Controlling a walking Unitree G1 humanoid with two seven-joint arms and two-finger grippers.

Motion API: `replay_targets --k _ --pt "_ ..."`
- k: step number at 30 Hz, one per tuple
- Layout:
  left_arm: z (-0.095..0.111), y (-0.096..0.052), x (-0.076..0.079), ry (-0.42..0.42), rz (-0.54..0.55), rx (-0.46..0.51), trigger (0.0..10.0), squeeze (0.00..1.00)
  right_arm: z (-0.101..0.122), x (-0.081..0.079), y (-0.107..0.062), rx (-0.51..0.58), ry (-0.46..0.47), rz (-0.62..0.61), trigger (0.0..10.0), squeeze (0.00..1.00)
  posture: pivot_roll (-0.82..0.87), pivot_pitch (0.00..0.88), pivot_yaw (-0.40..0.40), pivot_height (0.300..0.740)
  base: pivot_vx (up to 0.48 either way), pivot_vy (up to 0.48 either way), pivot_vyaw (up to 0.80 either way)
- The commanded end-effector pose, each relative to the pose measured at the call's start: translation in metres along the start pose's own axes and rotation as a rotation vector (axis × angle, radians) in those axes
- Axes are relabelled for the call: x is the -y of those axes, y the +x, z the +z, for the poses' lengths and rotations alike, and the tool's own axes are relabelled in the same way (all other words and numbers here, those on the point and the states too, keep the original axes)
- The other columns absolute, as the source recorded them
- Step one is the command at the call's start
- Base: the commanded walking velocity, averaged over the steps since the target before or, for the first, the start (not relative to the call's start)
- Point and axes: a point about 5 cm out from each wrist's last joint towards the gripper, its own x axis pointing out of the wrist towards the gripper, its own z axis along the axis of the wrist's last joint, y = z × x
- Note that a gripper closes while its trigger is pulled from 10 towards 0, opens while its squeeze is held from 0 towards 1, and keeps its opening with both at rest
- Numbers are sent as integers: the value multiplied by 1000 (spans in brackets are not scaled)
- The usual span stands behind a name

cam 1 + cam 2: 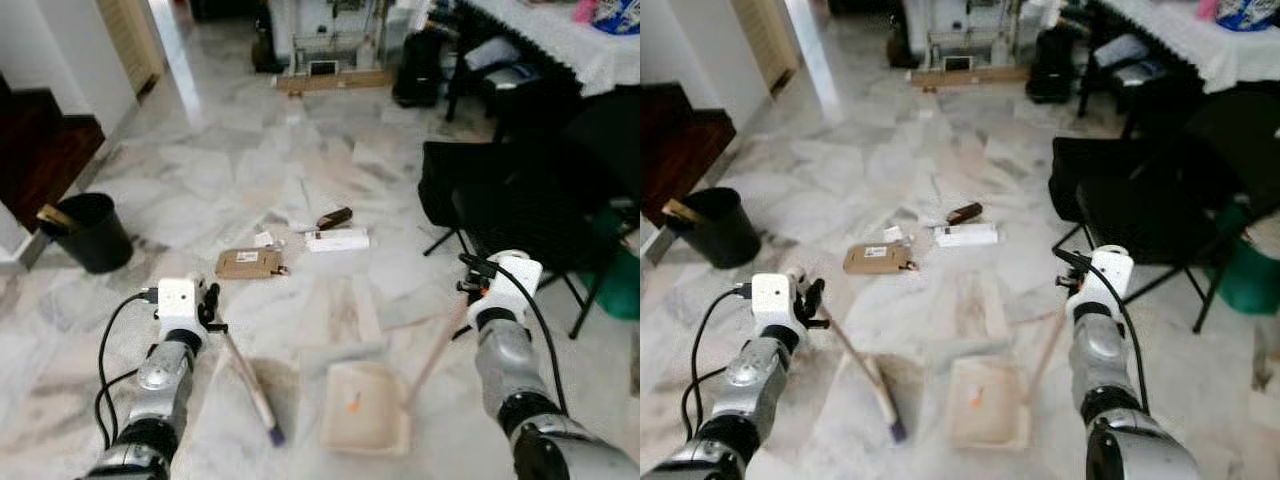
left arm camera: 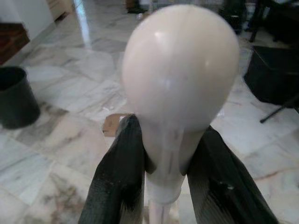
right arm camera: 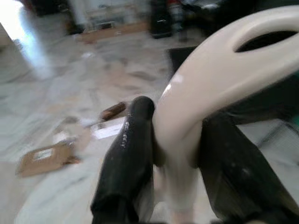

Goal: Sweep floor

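The two silver arms are nearest the camera, one at each lower corner of the head views. The left pincer [image 1: 212,308] is clenched on the broom [image 1: 250,380]; in the left wrist view both black fingers [image 2: 122,172] clamp the neck just below the rounded cream handle end. The broom shaft slopes down to the floor [image 1: 250,170], with its dark tip beside the dustpan [image 1: 365,405]. The right pincer [image 1: 468,290] is clenched on the dustpan handle [image 1: 435,350]; in the right wrist view its fingers [image 3: 131,158] grip the cream looped grip on both sides. The dustpan tray lies flat on the floor between the arms, with a small orange speck inside.

The floor is pale marble. A black folding chair [image 1: 520,210] stands at the right, beside a counter [image 1: 560,40] with a white cloth. A black bin [image 1: 90,230] stands at the left, near a wall. Ahead of the dustpan lies the litter: a flat brown cardboard piece [image 1: 248,263], a white box [image 1: 337,240], and a small dark brown object [image 1: 334,217], all near each other.
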Motion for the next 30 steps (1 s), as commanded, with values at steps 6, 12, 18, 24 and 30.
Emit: replay_targets --k 6,12,18,24,30 --pt "4 0 -6 24 21 19 10000 0 7 -6 3 32 1 31 10000 0 14 15 40 740 304 0 119" --pt "3 0 -6 20 23 17 10000 0 5 -6 2 24 11 25 10000 0 15 22 40 740 304 0 0" --pt "4 0 -6 20 22 15 10000 0 4 -5 1 17 14 23 10000 0 13 26 44 740 301 0 0" --pt "4 1 -6 19 18 16 10000 0 3 -5 1 15 15 25 10000 0 14 27 46 740 304 0 0" --pt "4 0 -7 21 21 16 10000 0 2 -8 0 21 -4 42 10000 0 17 28 45 740 303 0 241"
